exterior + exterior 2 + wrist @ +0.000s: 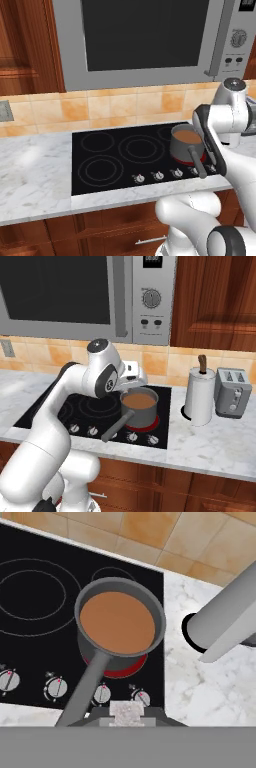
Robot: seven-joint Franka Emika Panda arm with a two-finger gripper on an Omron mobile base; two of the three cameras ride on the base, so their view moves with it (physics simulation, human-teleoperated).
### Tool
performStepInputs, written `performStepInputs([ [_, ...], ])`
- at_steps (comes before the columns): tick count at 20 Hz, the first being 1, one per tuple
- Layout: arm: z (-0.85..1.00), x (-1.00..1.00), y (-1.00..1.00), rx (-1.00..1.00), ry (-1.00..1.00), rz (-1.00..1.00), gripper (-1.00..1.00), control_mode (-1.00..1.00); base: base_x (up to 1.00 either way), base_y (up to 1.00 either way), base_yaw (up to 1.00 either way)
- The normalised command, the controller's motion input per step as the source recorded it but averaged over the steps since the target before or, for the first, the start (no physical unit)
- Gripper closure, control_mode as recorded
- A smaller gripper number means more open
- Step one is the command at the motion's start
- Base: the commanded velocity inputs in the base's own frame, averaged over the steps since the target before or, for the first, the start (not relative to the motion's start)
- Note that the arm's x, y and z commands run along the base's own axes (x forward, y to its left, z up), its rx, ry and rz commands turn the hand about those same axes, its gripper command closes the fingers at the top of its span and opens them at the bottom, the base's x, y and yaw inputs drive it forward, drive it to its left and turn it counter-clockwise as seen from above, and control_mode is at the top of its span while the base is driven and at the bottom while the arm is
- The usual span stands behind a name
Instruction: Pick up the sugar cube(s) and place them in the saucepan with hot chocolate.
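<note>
Gripper: in my hand view I see the gripper (127, 714) at the bottom edge, its two dark tips closed against a small pale speckled block, the sugar cube (127, 711), which sits pinched between them.
Gripper place: I read it as hanging above the saucepan's near side, over the cooktop's front knob row; in the right base view the hand (131, 375) sits above the pan's rim and nearer the camera.
Saucepan with hot chocolate: the saucepan (120, 624) stands upright on the cooktop's right front burner, brown liquid filling it, a red glow showing under its base. I also find it in the left base view (186, 144) and the right base view (139, 406).
Handle: the long grey handle (84, 688) runs from the saucepan toward the cooktop's front edge, passing over the knobs.
Cooktop: the black glass cooktop (35, 612) carries the saucepan; its white knobs (55, 687) line the front strip.
Paper-towel roll: a white paper-towel roll (200, 395) stands on the marble counter (220, 441) just to the right of the saucepan, off the cooktop.
Toaster: a grey toaster (232, 392) sits beyond the roll, farther from the saucepan.
Microwave: a grey microwave (75, 296) hangs on the wall above the saucepan.
</note>
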Motion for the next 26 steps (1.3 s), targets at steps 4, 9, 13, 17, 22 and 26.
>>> performStepInputs([
  [4, 0.00, 0.10, -0.01, 0.06, -0.02, -0.01, 1.00, -1.00, 0.00, 0.00, 0.00],
  [9, -0.03, 0.01, 0.00, 0.12, -0.03, 0.00, 1.00, -1.00, 0.00, 0.00, 0.00],
  [13, 0.00, 0.12, 0.00, 0.08, 0.00, 0.00, 1.00, -1.00, 0.00, 0.00, 0.00],
  [17, -0.11, 0.00, 0.00, 0.00, 0.00, 0.00, 1.00, -1.00, 0.00, 0.00, 0.00],
  [22, -0.17, 0.00, 0.00, 0.00, 0.00, 0.00, 1.00, -1.00, 0.00, 0.00, 0.00],
  [26, 0.00, 0.00, 0.00, 0.00, 0.00, 0.00, 1.00, -1.00, 0.00, 0.00, 0.00],
])
